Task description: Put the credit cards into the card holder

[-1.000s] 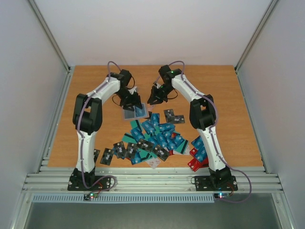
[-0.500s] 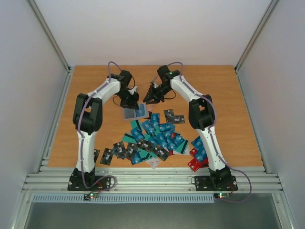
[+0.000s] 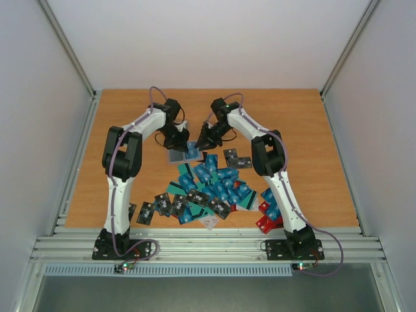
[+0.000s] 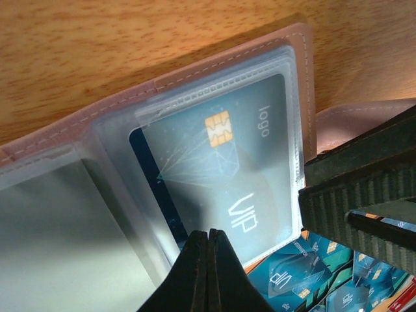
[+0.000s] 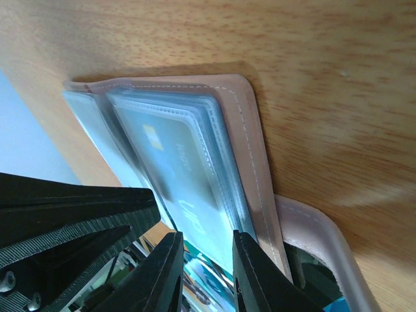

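Observation:
The card holder point(image 3: 181, 155) lies open on the table behind the pile of credit cards point(image 3: 214, 185). Its pinkish cover point(image 4: 195, 71) frames clear plastic sleeves, and one teal card point(image 4: 221, 169) marked VIP sits inside a sleeve. My left gripper point(image 4: 209, 242) is shut, its tips over that sleeve with nothing visible between them. My right gripper point(image 5: 208, 263) is at the holder's point(image 5: 242, 130) right edge, jaws a little apart astride the sleeves' edge. In the top view the two grippers, left point(image 3: 184, 144) and right point(image 3: 201, 144), meet over the holder.
Blue and teal cards overlap in a heap mid-table. Black cards point(image 3: 156, 209) lie at its near left, red cards point(image 3: 268, 218) at its near right, and a black card point(image 3: 237, 158) lies just right of the holder. White walls and a metal rail point(image 3: 208, 246) bound the table.
My left gripper has closed from open and stays over the holder. My right gripper has swung left and down to the holder's right edge.

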`<act>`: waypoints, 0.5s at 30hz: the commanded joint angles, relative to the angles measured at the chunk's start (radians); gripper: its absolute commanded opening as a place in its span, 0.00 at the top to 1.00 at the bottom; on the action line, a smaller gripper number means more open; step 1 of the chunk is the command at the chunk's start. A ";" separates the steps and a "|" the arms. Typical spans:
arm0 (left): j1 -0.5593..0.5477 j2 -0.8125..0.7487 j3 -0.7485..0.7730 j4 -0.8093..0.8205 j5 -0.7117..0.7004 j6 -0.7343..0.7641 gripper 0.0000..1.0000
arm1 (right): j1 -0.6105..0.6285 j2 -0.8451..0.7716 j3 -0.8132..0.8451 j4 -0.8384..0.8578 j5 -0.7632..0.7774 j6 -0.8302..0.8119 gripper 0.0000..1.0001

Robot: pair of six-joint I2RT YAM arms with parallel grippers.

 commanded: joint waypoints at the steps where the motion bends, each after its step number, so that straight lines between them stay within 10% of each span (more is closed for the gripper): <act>1: 0.004 0.037 0.004 0.015 -0.011 0.023 1.00 | 0.007 0.016 0.034 -0.034 0.013 -0.022 0.77; 15: 0.004 0.073 -0.014 0.029 0.010 0.028 1.00 | 0.013 0.036 0.040 -0.025 -0.013 -0.015 0.76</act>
